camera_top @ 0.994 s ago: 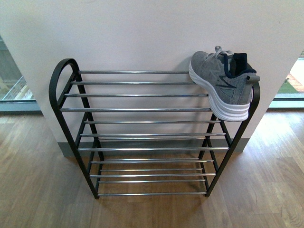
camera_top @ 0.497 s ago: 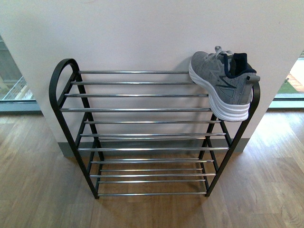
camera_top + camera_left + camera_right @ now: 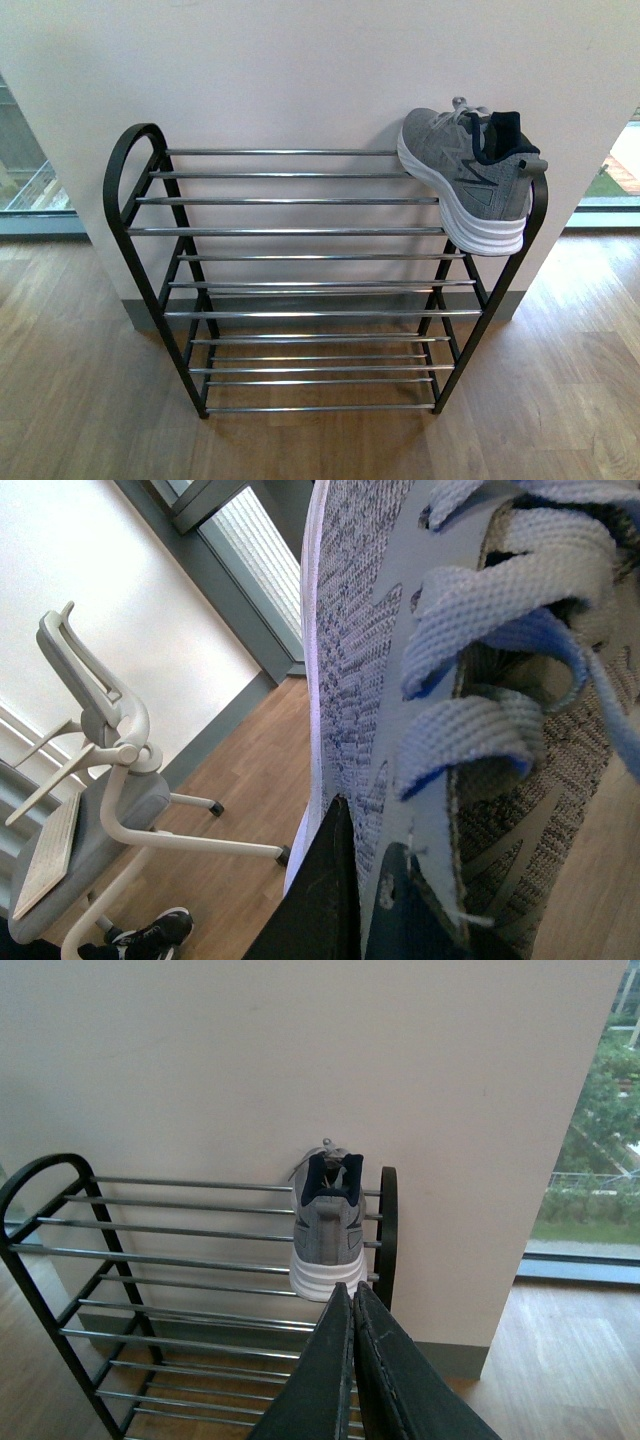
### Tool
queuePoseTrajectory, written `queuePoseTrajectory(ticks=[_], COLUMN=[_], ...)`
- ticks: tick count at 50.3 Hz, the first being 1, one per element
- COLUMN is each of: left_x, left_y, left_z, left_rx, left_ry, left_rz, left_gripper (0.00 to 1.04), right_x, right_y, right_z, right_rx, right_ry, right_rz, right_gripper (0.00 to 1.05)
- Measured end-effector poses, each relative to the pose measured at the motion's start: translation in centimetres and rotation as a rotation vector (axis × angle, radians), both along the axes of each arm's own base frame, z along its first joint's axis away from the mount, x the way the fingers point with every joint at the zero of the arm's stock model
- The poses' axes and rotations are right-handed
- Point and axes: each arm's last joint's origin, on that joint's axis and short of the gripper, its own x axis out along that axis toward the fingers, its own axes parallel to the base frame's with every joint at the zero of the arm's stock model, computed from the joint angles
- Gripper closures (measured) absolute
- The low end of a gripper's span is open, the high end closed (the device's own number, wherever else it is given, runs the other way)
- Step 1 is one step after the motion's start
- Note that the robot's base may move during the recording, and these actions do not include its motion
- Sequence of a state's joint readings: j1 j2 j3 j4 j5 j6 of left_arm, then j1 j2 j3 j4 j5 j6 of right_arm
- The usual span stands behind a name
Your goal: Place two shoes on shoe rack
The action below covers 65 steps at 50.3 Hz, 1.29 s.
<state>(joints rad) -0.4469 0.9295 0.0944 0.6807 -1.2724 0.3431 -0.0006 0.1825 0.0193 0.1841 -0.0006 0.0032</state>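
Observation:
One grey sneaker (image 3: pixel 468 178) (image 3: pixel 326 1230) rests on the top shelf of the shoe rack (image 3: pixel 300 231) (image 3: pixel 150 1260) at its right end, heel toward me. The other grey sneaker (image 3: pixel 450 680) fills the left wrist view, laces and tongue close to the camera. My left gripper (image 3: pixel 362 880) is shut on it, one black finger outside the knit side and one inside the opening. In the right wrist view my right gripper (image 3: pixel 352 1295) is shut on nothing and points at the racked sneaker from in front of the rack. Neither arm shows in the front view.
The rack stands against a white wall (image 3: pixel 300 70) on wood flooring (image 3: pixel 80 400). Windows (image 3: pixel 25 160) flank the wall at floor level. A white office chair (image 3: pixel 100 800) and a black shoe (image 3: pixel 150 932) on the floor appear behind the held sneaker.

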Motion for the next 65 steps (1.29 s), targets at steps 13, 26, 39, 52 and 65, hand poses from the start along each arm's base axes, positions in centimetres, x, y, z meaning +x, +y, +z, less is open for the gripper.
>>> queuePoseTrajectory(ticks=[13, 26, 39, 52, 65], left_x=[0.0, 0.0, 0.0, 0.0, 2.5], left_y=[0.0, 0.0, 0.0, 0.0, -1.0], left_z=[0.0, 0.0, 0.0, 0.0, 1.1], left_rx=[0.000, 0.000, 0.000, 0.000, -0.347], left_ry=[0.000, 0.000, 0.000, 0.000, 0.017], left_rz=[-0.002, 0.000, 0.000, 0.003, -0.343], left_gripper=[1.03, 1.03, 1.03, 1.03, 1.03], right_x=[-1.2, -1.2, -1.2, -1.2, -1.2], right_y=[0.0, 0.0, 0.0, 0.0, 0.0], right_z=[-0.3, -0.3, -0.3, -0.3, -0.3], right_rx=[0.000, -0.001, -0.001, -0.001, 0.000], right_ry=[0.006, 0.004, 0.003, 0.002, 0.003], right_rz=[-0.001, -0.001, 0.002, 0.002, -0.005], right_gripper=[1.03, 0.90, 0.35, 0.09, 0.09])
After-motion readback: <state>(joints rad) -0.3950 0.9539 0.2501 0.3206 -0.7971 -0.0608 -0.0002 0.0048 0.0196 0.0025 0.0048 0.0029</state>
